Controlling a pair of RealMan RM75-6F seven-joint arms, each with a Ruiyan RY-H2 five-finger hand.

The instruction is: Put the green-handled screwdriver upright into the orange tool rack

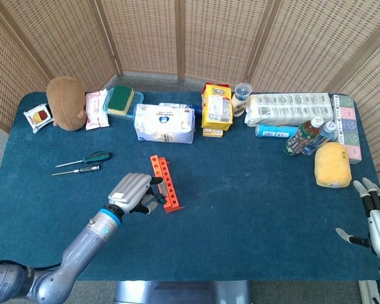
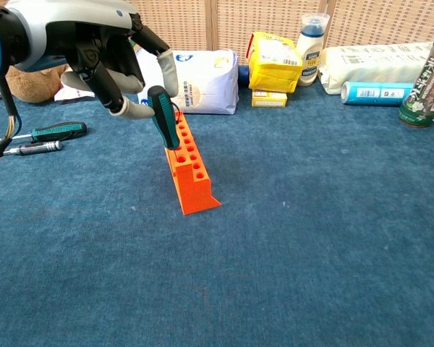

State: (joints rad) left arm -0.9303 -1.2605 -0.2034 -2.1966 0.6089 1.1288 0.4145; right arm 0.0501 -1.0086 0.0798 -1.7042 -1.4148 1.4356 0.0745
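Note:
The orange tool rack [image 2: 190, 165] lies on the blue cloth left of centre, also visible in the head view as the rack [image 1: 166, 183]. A screwdriver with a green and black handle [image 2: 161, 116] stands nearly upright, leaning slightly, its lower end at a hole near the rack's middle. My left hand [image 2: 107, 63] pinches that handle between thumb and a finger; from above the handle's end shows between the left hand's fingertips. My right hand [image 1: 375, 218] hangs open at the table's right front corner, holding nothing.
Two more screwdrivers lie flat to the left: a green-handled one [image 2: 56, 131] and a thin one [image 2: 25, 148]. Along the back stand a plush toy [image 1: 66, 102], a white bag [image 1: 164, 123], yellow boxes [image 1: 216, 109], bottles [image 1: 307, 136] and a yellow sponge [image 1: 332, 164].

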